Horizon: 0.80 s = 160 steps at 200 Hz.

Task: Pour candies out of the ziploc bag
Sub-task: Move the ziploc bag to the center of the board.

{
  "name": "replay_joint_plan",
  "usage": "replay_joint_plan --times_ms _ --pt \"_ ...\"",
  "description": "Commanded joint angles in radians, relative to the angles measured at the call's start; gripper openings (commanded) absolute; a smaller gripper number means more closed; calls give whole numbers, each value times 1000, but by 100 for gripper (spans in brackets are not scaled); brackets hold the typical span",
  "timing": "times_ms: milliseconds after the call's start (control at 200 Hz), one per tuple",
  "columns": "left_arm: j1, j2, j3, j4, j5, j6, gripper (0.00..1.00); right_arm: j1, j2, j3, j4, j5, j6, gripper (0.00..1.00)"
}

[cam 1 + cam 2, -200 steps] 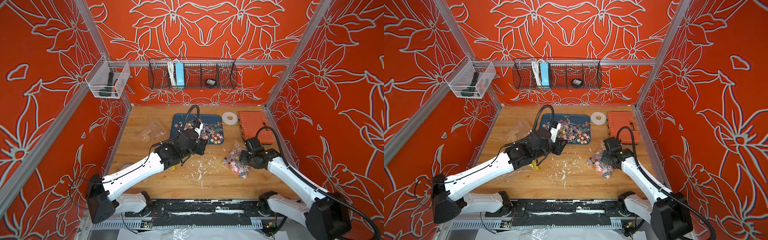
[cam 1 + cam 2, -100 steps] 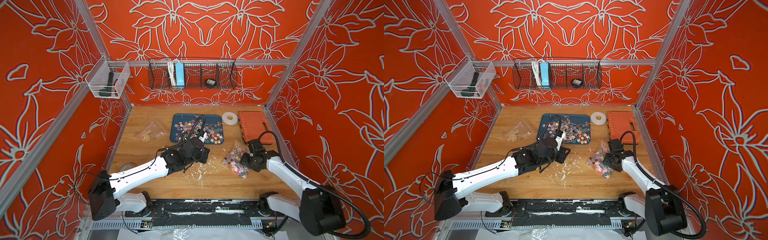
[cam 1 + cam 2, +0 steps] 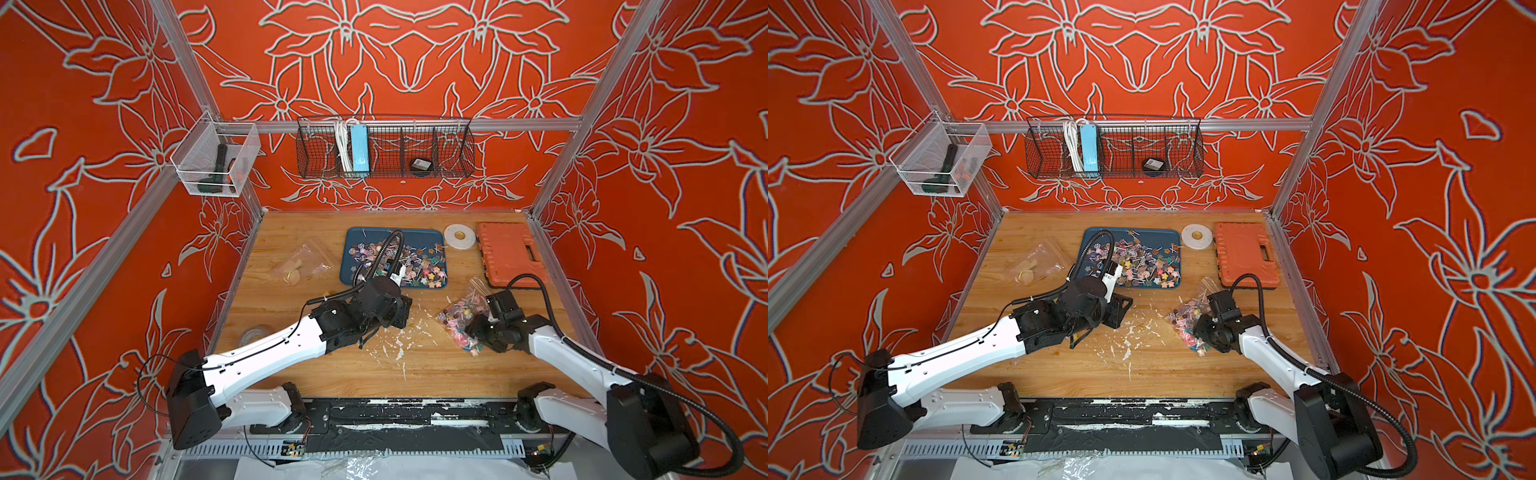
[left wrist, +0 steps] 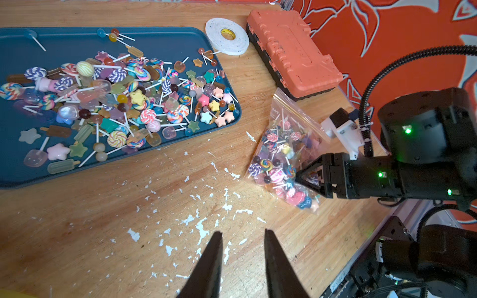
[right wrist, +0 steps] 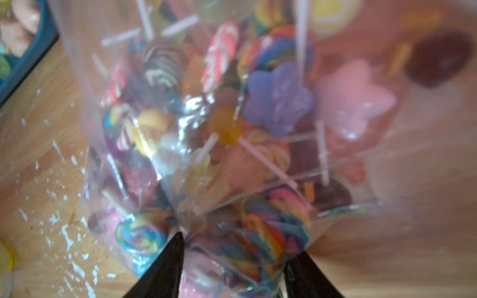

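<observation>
The clear plastic zip bag (image 3: 461, 318) lies on the wooden bench (image 3: 415, 374), a bit right of the middle in both top views. It is full of little lollipop candies (image 4: 273, 160) in many colours, on thin white sticks.

The right arm's black gripper (image 5: 240, 247) is at the bag's lower right edge. Its jaws stand one on each side of the lumpy plastic, with candies between them. Whether they squeeze it tight, I cannot tell.

The left arm's black gripper (image 4: 242, 234) hangs over bare bench with white flecks (image 4: 201, 229) on it. Its jaws are spread a little and hold nothing.

More candies lie piled in the dark blue flat tray (image 3: 349, 266), just above the middle. A white roll of tape (image 3: 451, 239) and an orange plastic case (image 3: 507, 253) sit to the tray's right.
</observation>
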Motion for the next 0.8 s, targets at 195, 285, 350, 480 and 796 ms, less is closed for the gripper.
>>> replay_joint_plan --times_ms 195,285,350,480,796 --pt "-3 -52 22 -128 -56 18 30 336 53 -11 55 0 311 59" --pt "-3 -59 30 -158 -69 25 30 448 111 37 86 27 356 59" --pt "-3 -67 31 -172 -82 26 30 520 175 85 109 34 374 59" --pt "-3 -83 28 -181 -98 23 31 607 267 196 77 78 346 59" --pt "-3 -76 35 -197 -67 16 31 560 74 390 -351 332 117 60"
